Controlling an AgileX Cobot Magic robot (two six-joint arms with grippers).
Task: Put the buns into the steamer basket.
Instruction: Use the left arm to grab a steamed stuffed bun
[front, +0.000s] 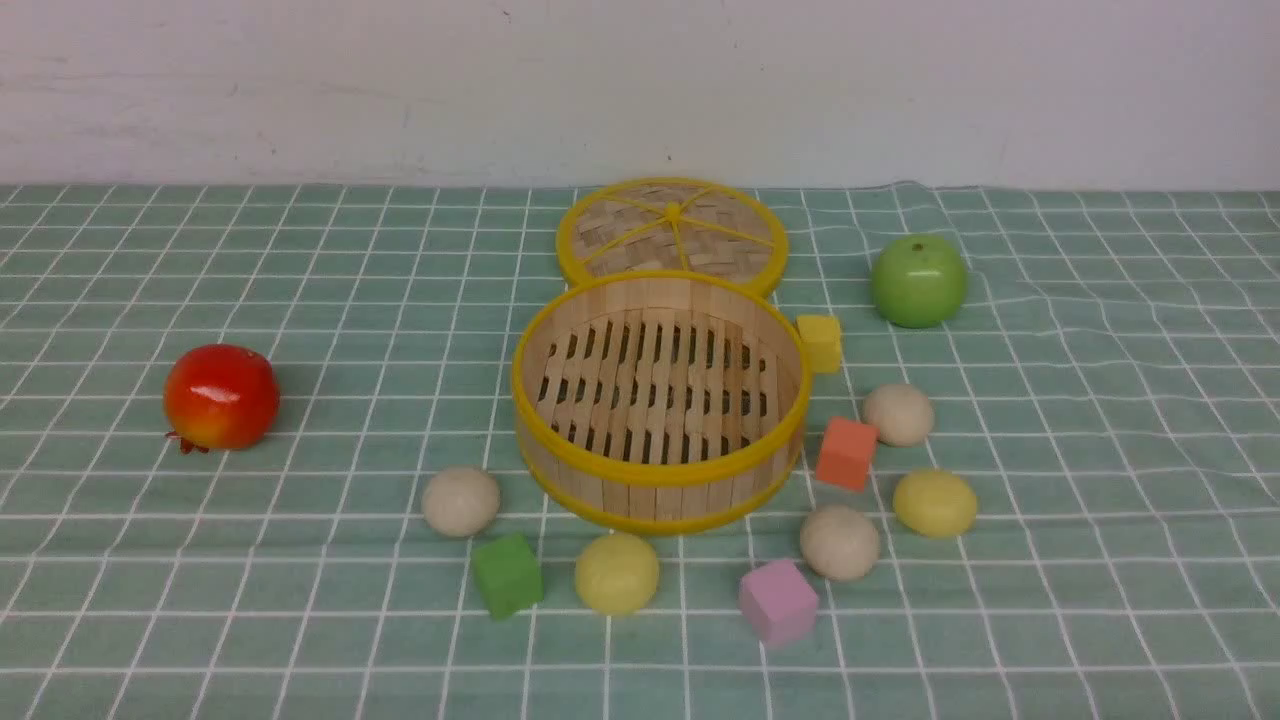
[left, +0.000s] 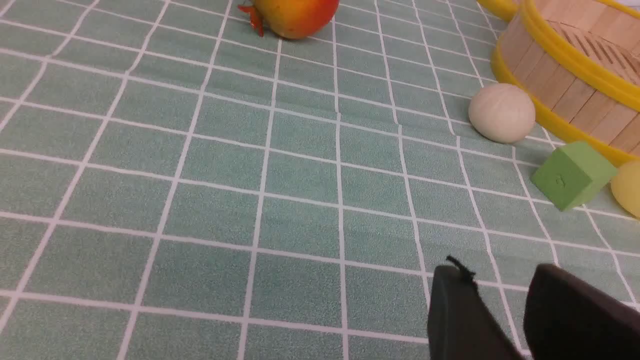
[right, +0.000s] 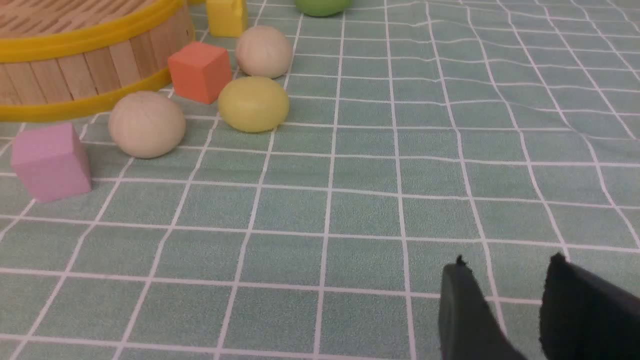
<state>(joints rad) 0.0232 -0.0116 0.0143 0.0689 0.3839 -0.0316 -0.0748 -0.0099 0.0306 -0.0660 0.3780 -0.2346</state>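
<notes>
Left pincer (left: 500, 280), right pincer (right: 506, 272) released, empty; right nearer three beige-and-yellow dome buns (right: 253, 104) beside round slatted wooden steamer basket (right: 85, 70).

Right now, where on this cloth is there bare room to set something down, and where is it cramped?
Bare cloth lies between the red fruit and the steamer basket, and right of the green apple. Crowded: buns and cubes ring the basket's front and right.

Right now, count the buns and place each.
5, all outside the steamer basket: beige bun front-left, yellow bun in front, second beige bun by the pink cube, second yellow bun right of it, third beige bun beside the orange cube. None looks hidden.
</notes>
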